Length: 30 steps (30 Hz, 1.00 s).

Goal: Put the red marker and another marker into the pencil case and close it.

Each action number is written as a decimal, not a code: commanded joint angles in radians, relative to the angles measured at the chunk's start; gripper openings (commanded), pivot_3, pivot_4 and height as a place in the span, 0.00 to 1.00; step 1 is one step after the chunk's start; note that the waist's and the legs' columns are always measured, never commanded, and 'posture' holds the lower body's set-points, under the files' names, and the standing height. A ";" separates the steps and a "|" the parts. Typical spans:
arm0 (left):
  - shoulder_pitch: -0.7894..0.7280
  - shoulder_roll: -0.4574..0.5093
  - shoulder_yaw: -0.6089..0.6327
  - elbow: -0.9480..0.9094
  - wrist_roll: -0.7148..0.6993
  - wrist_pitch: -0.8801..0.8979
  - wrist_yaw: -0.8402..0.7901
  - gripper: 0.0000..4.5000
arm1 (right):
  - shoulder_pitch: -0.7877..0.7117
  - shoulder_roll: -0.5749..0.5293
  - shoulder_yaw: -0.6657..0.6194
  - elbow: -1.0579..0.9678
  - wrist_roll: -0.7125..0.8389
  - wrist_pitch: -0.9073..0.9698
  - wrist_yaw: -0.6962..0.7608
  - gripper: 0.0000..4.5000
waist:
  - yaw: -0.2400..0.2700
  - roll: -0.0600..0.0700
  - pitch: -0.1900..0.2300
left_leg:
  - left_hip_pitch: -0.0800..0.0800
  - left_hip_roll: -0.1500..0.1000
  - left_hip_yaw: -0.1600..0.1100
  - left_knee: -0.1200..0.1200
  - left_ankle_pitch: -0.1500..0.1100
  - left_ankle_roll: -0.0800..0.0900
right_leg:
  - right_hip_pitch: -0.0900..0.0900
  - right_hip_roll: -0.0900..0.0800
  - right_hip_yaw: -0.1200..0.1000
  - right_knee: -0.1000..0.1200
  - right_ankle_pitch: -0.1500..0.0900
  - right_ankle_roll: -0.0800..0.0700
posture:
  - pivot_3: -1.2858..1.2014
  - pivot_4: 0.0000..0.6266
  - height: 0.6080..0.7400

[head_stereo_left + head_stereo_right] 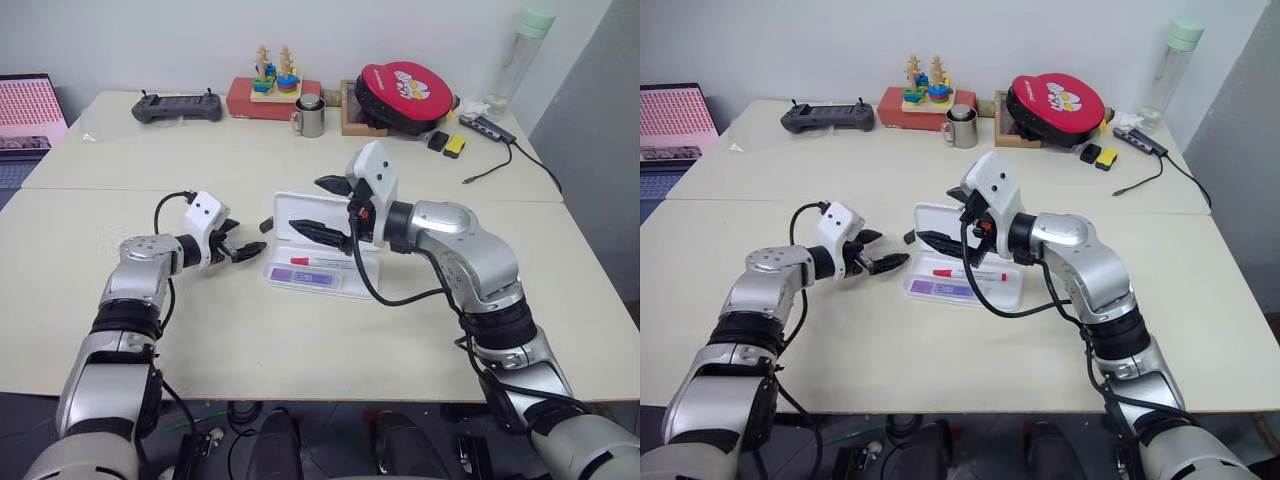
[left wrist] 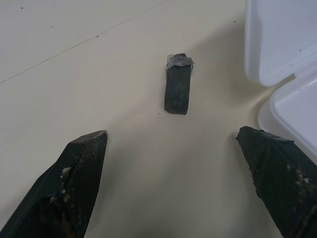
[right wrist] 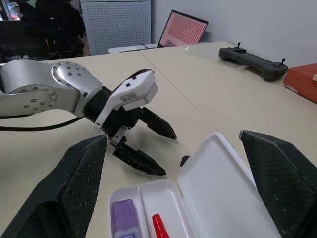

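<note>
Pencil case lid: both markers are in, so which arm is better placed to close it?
Probably the left. Its open claw sits low beside the pencil case near the raised lid's edge, while the open right claw hovers above the case.

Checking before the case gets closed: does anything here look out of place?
Only a small dark stub lying loose on the table beside the open pencil case. Both markers already lie inside.

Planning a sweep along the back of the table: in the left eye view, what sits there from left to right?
Black handheld controller → red box of stacking toys → steel mug → round red pouch → clear bottle with green cap.
</note>
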 commanded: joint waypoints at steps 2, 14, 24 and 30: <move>-0.096 -0.036 -0.006 0.133 0.043 -0.080 -0.001 1.00 | -0.008 -0.009 -0.038 -0.063 0.022 0.007 -0.030 0.99 | 0.001 0.000 0.000 | 0.000 0.000 0.000 0.000 0.000 0.000 | 0.000 0.000 0.000 0.000 0.000 0.000 | 0.52 0.24 1.00; -0.177 -0.093 0.020 0.300 0.066 -0.092 0.028 0.85 | -0.008 -0.028 -0.057 -0.074 0.040 0.015 -0.071 1.00 | 0.004 0.000 0.000 | 0.000 0.000 0.000 0.000 0.000 0.000 | 0.000 0.000 0.000 0.000 0.000 0.000 | 0.52 0.24 1.00; -0.158 -0.098 0.050 0.306 0.060 -0.110 0.022 0.42 | -0.014 -0.032 -0.058 -0.063 0.046 0.009 -0.078 1.00 | 0.004 0.000 0.000 | 0.000 0.000 0.000 0.000 0.000 0.000 | 0.000 0.000 0.000 0.000 0.000 0.000 | 0.52 0.24 1.00; -0.143 -0.096 0.093 0.314 0.032 -0.109 0.043 0.14 | -0.013 -0.042 -0.062 -0.059 0.044 0.001 -0.074 1.00 | 0.004 0.000 0.000 | 0.000 0.000 0.000 0.000 0.000 0.000 | 0.000 0.000 0.000 0.000 0.000 0.000 | 0.52 0.24 1.00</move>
